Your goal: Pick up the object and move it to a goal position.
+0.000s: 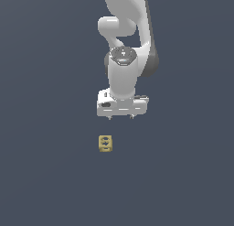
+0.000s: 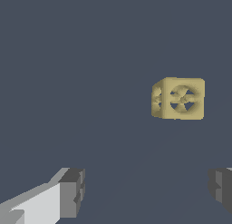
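A white Franka Panda arm [image 1: 124, 60] hangs over a plain slate-grey worktop [image 1: 45, 174], its white gripper [image 1: 121, 116] pointing straight down. The small mustard-yellow cube with round holes through its faces [image 1: 105, 143] sits alone on the worktop, below the gripper in the exterior view and slightly toward that view's left, apart from it and not touched by any part of the arm.

In the wrist view the same pierced yellow cube [image 2: 178, 99] lies on the grey surface ahead of the fingers, outside the gap between them. One white finger with a dark grey pad [image 2: 72, 192] shows at one side of the picture, and the edge of the other dark pad [image 2: 221, 187] at the opposite side, with bare worktop [image 2: 68, 60] between. The jaws stand wide apart and hold nothing. The cube rests flat with one holed face turned toward the wrist camera, a second holed face visible at its side.
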Available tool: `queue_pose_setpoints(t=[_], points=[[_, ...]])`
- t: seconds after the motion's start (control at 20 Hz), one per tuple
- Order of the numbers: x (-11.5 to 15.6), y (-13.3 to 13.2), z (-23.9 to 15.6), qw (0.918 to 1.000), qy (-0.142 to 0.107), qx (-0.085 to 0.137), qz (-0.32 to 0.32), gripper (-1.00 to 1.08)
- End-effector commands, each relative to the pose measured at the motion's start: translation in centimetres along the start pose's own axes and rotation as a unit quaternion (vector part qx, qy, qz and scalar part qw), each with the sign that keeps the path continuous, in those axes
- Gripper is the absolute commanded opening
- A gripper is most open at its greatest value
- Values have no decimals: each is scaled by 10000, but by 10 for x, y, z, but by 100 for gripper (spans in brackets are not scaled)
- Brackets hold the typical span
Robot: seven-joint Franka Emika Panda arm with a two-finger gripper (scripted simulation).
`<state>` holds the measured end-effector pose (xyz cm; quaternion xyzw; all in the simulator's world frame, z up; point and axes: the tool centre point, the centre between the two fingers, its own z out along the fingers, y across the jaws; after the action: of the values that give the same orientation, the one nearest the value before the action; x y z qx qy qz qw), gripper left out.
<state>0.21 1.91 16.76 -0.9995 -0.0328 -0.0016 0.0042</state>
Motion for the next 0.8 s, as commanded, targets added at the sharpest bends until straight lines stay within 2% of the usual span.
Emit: queue_pose_setpoints(t=[0.0, 0.75], points=[[0, 0, 0, 10000, 0, 0, 0, 100], [-2, -1, -4, 9998, -21, -13, -189, 100]])
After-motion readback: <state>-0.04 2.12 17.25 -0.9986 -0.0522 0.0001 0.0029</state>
